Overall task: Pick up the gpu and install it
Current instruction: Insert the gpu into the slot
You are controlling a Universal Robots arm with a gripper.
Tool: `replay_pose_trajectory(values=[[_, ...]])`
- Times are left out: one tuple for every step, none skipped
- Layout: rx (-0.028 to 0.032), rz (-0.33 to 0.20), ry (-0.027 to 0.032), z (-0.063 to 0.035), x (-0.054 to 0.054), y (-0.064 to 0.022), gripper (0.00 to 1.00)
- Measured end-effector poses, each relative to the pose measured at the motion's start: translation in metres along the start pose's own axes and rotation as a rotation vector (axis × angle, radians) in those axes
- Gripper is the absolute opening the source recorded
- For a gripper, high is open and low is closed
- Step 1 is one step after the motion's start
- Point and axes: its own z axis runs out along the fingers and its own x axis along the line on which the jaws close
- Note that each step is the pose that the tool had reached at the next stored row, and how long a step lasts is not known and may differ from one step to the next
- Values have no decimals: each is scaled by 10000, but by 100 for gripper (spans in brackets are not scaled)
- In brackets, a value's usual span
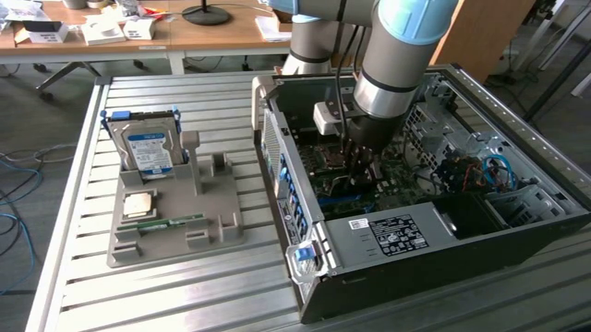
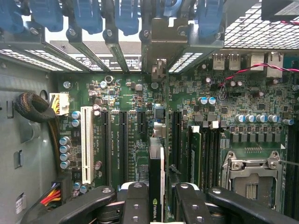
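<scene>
Pinches thin dark gpu card (image 2: 156, 177) in black gripper (image 2: 157, 205), three o'clock of grey tray (image 1: 165, 249) in exterior view; nearly upright over green motherboard (image 2: 140, 150).

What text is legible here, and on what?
"NVIDIA", beside a green logo: edge of the gpu, held in the end effector.
Too small to read: white sticker on the case.
Blurred: hard drive label.
Too small: motherboard print.

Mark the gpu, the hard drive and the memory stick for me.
gpu (image 2: 156, 172): wrist view, dark edge facing the camera.
hard drive (image 1: 148, 151): exterior view, its blue label.
memory stick (image 1: 171, 222): exterior view, middle of its green strip.
</scene>
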Motion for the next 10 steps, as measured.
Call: replay_pose_trajectory(values=[[0,-1,-1,3,0,0,26],[0,-1,-1,2,0,0,26],[0,0,0,2,0,0,26],[0,-1,0,2,0,0,26],[0,0,0,3,0,0,26],[0,-1,-1,5,0,0,26],[0,-1,-1,6,0,0,26],[0,0,-1,6,0,0,26],[0,0,-1,6,0,0,26],[0,0,-1,6,0,0,26]])
